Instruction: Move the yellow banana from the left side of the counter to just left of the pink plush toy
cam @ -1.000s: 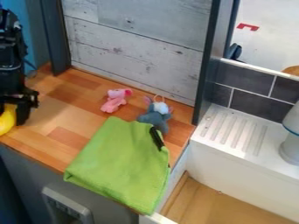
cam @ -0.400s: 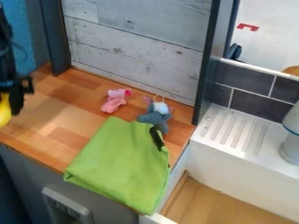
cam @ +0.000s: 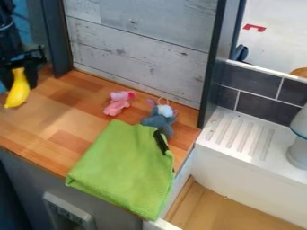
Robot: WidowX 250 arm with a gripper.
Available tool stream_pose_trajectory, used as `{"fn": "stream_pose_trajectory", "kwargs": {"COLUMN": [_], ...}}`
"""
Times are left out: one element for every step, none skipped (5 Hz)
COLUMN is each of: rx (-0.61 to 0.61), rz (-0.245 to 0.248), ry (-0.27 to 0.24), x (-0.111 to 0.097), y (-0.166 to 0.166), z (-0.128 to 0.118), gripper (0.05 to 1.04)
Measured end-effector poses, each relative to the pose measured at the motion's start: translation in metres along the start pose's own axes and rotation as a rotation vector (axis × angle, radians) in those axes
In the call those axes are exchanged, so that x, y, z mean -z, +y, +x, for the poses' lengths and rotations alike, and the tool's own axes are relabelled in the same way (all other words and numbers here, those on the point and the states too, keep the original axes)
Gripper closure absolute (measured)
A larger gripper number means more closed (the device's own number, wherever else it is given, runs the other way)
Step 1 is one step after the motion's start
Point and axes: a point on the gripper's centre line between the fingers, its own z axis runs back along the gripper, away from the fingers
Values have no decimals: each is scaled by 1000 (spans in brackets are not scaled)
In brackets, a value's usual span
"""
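Banana (cam: 19,93) (bright yellow) hangs tilted in end effector (cam: 19,81).

The counter (cam: 63,110) is wood, smooth and faintly glossy, in tan and reddish-brown blocks. The folded bright-green rectangular cloth (cam: 123,168) looks matt and soft. The 2 small plush toys, 1 pink long-bodied figure (cam: 117,105) and 1 blue-grey figure with a white patch (cam: 160,120), have matt, fabric-like surfaces. The curved yellow banana (cam: 19,89) looks smooth, plastic and slightly glossy. The pale-grey plank panel (cam: 138,49) shows matt, weathered-looking wood grain.
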Motion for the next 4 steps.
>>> {"fn": "stream_pose_trajectory", "kwargs": {"rx": [-57, -121, -152, -188], "rz": [-26, -42, -38, -30], "ry": [-19, 24, 52, 94], "x": [2, 15, 28, 49], "y": [-27, -46, -64, -73], "z": [20, 42, 54, 58], "gripper": [551, 551, 551, 551]}}
